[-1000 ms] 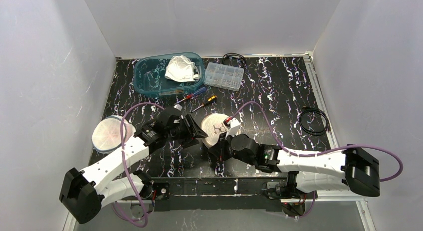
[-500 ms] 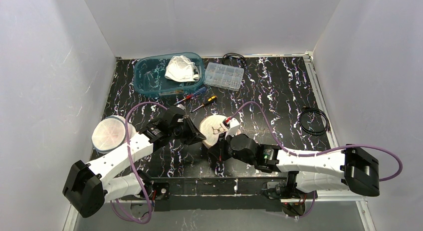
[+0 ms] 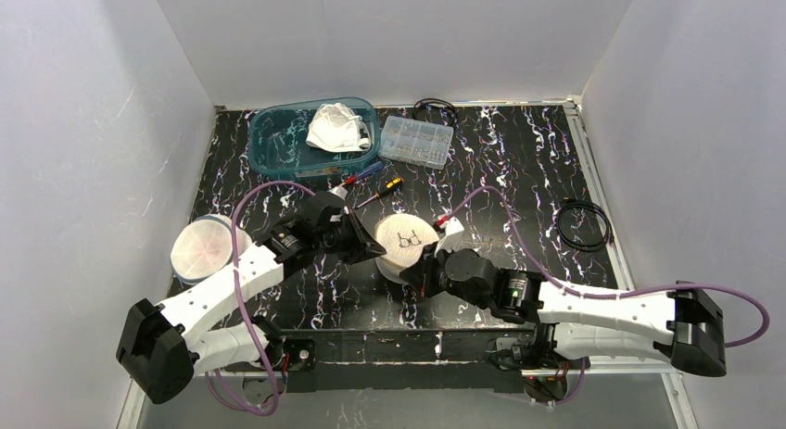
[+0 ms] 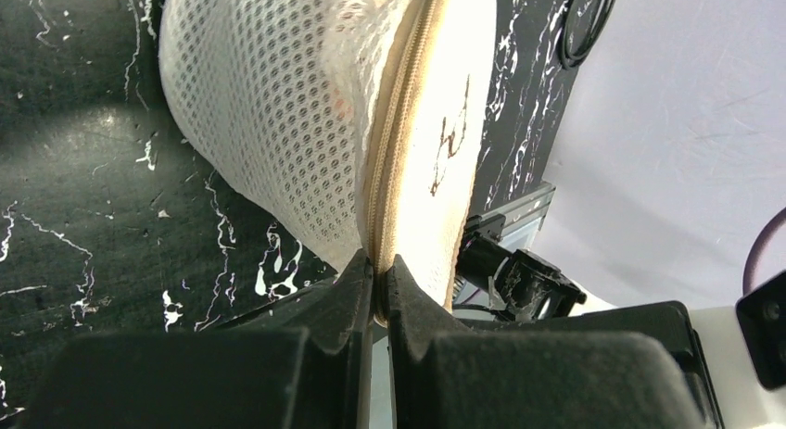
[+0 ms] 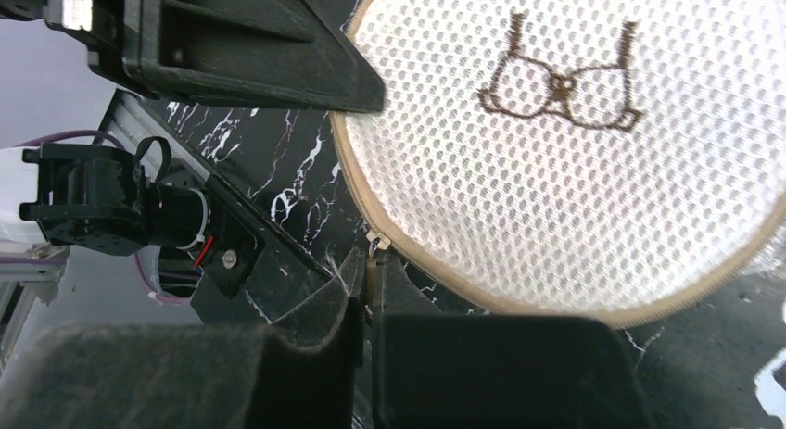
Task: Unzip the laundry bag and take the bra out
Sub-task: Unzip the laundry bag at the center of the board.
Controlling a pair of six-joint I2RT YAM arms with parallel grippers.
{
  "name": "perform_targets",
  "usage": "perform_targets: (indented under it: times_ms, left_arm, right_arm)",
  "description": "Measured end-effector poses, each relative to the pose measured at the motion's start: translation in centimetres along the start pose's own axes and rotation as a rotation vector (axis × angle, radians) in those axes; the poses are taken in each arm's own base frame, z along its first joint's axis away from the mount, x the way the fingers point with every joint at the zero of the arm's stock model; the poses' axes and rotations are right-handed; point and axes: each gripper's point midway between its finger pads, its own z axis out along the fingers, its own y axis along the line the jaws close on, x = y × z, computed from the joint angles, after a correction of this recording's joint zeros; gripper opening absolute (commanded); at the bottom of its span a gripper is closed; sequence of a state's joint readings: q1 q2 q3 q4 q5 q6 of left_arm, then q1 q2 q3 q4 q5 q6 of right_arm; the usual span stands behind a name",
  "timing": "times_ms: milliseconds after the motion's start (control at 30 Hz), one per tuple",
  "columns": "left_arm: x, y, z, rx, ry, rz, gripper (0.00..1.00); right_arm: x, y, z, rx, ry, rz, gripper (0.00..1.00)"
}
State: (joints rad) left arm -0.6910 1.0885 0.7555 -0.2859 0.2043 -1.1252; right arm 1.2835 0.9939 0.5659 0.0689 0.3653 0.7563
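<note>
White mesh forms the laundry bag (image 3: 405, 242), a round, flat pouch that is held up above the black marbled table (image 3: 519, 170) near the front edge, between the two arms. A brown bra outline (image 5: 561, 82) is printed on its top face. A beige zip (image 4: 408, 105) runs around the rim and is seen closed along the stretch that is visible. The contents cannot be made out through the mesh. The left gripper (image 4: 378, 267) is applied at the left side of the bag, its jaws brought together on the zip seam, with the fabric pinched between the fingertips. The right gripper (image 5: 369, 262) is placed at the near edge of the bag, its jaws narrowed onto the small zip pull (image 5: 376, 244), whose tab is held between them. At the rear of the table, a blue tub (image 3: 278, 142) containing a white cloth (image 3: 335, 128) is placed beside a clear parts box (image 3: 416, 140). Two screwdrivers (image 3: 363, 175) are laid just in front of these. A coiled black cable (image 3: 584, 227) is located at the right, well apart from the bag.
</note>
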Motion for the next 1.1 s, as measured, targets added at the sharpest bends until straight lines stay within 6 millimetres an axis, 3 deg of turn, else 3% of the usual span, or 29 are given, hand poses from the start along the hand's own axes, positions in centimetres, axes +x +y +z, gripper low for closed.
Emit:
perform_targets:
  times_ms: [333, 600, 700, 867, 1033, 1100]
  left_arm:
    - [-0.5, -2.2, 0.0, 0.066, 0.069, 0.072, 0.00]
    - [-1.9, -2.0, 1.5, 0.084, 0.128, 0.094, 0.03]
    - [-2.0, -1.6, 1.8, 0.083, 0.134, 0.091, 0.18]
    - [-2.0, -1.7, 1.0, 0.092, 0.125, 0.118, 0.68]
    - [-1.6, -2.0, -1.7, 0.116, 0.086, 0.141, 0.91]
    - [-1.3, -1.8, -3.0, 0.118, 0.072, 0.143, 0.92]
  right_arm:
    - [-0.8, -2.4, -2.3, 0.094, -0.036, 0.017, 0.01]
    - [0.3, -4.1, -2.1, 0.148, -0.022, 0.000, 0.01]
    - [0.8, -4.3, -1.7, 0.157, -0.006, -0.008, 0.01]
    - [1.3, -4.1, -1.3, 0.148, 0.013, -0.019, 0.01]
    - [1.5, -3.6, -1.0, 0.128, 0.026, -0.024, 0.01]
    - [1.4, -3.2, -0.9, 0.113, 0.024, -0.022, 0.01]
